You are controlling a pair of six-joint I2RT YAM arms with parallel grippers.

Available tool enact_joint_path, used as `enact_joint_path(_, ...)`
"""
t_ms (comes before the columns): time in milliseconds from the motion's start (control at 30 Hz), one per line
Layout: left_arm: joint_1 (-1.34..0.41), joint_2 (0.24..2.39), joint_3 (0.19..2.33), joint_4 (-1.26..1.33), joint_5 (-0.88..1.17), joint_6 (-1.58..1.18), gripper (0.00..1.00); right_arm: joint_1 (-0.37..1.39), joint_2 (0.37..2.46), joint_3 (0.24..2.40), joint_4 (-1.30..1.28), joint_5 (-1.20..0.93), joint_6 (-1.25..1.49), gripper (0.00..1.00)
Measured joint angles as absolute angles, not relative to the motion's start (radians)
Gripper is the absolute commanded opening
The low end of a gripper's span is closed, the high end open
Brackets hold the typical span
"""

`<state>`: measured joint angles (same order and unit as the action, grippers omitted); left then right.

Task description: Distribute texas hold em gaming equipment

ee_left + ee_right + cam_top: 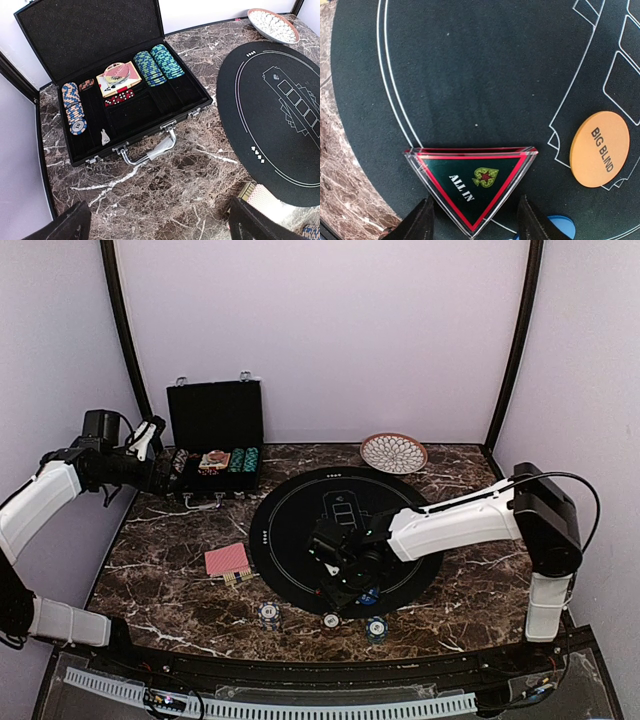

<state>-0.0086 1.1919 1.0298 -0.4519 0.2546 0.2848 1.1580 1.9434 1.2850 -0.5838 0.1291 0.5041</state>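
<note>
A clear triangular marker (472,185) with a red border reads "ALL IN" and lies flat on the black round mat (470,75). My right gripper (475,220) is open and low over the mat, one finger on each side of the marker's near tip; a small gap shows beside the right finger (535,222). An orange "BIG BLIND" button (599,149) and a blue button (557,227) lie close by. Red-backed cards (227,559) rest on the marble left of the mat. My left gripper (160,225) hangs open and empty above the marble near the black case (135,115).
The open case holds rows of chips (152,65), a card deck and red dice. Three chip stacks (268,614) (331,620) (376,628) stand along the mat's near edge. A patterned round plate (393,452) sits at the back of the table.
</note>
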Motion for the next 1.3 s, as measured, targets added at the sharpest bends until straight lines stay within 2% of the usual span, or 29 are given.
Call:
enact_joint_path(367, -0.009, 1.192, 1.048, -0.462, 0.264, 0.279, 0.99, 1.158, 1.972, 1.323, -0.623, 0.153, 0.493, 0.38)
enact_joint_path(767, -0.009, 1.192, 1.053, -0.470, 0.281, 0.280, 0.99, 1.153, 2.083, 1.499, -0.716, 0.179, 0.472, 0.27)
enact_joint_path(1300, -0.009, 1.177, 1.063, -0.473, 0.285, 0.271, 0.99, 1.059, 2.352, 1.894, -0.641, 0.176, 0.403, 0.24)
